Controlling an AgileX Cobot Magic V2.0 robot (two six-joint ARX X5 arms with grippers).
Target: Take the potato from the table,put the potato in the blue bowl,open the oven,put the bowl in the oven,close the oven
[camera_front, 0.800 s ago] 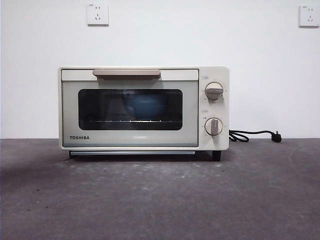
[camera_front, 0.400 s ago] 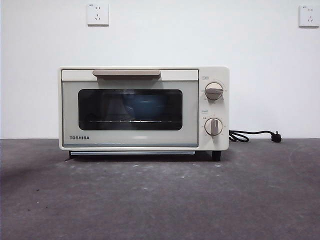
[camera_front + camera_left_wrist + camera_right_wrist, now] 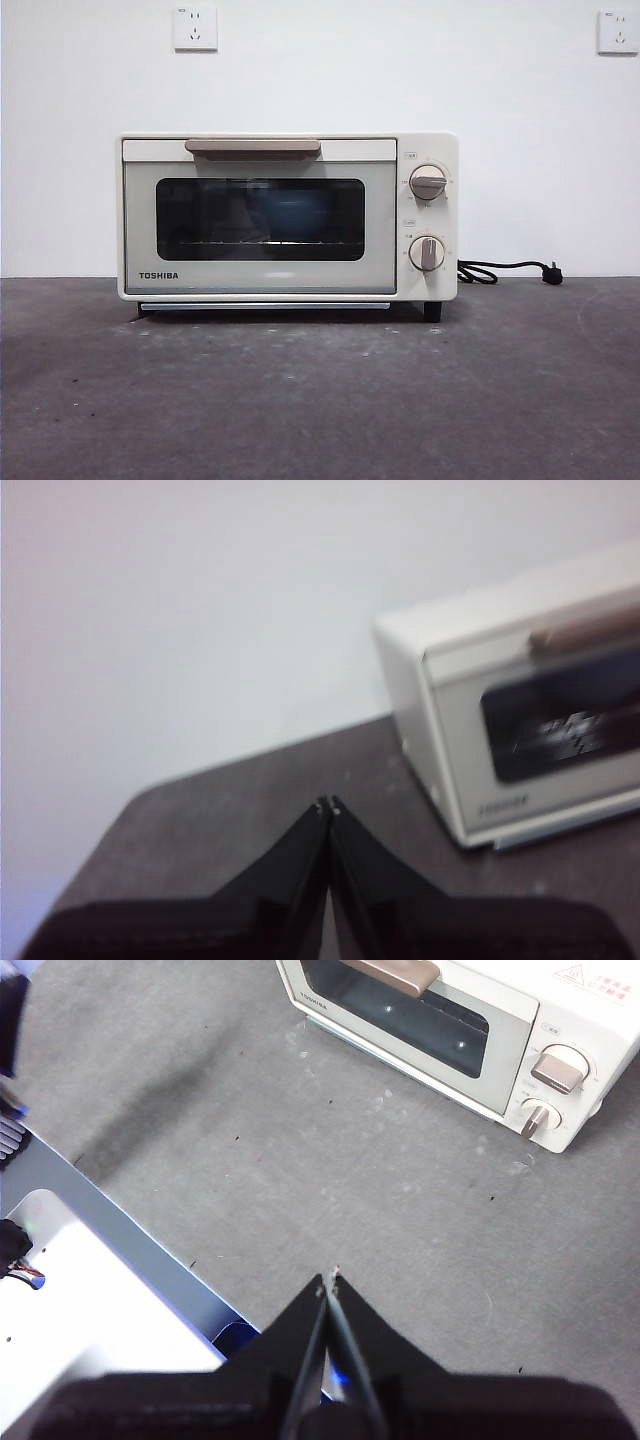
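The cream-white TOSHIBA oven point(image 3: 288, 218) stands on the dark grey table point(image 3: 320, 400) with its door closed. Through the dark glass window a dim blue shape, the blue bowl point(image 3: 290, 215), shows on the rack. The potato is hidden. My left gripper point(image 3: 328, 806) is shut and empty, held off the oven's point(image 3: 520, 695) left side, above the table. My right gripper point(image 3: 330, 1278) is shut and empty too, high over the table in front of the oven point(image 3: 450, 1010). Neither gripper appears in the front view.
A beige bar handle point(image 3: 253, 147) runs along the door's top, two round knobs point(image 3: 428, 182) sit on the right panel. A black cord with plug point(image 3: 510, 271) lies right of the oven. White wall with sockets point(image 3: 195, 28) behind. The robot's pale base point(image 3: 80, 1300) shows at the table's edge.
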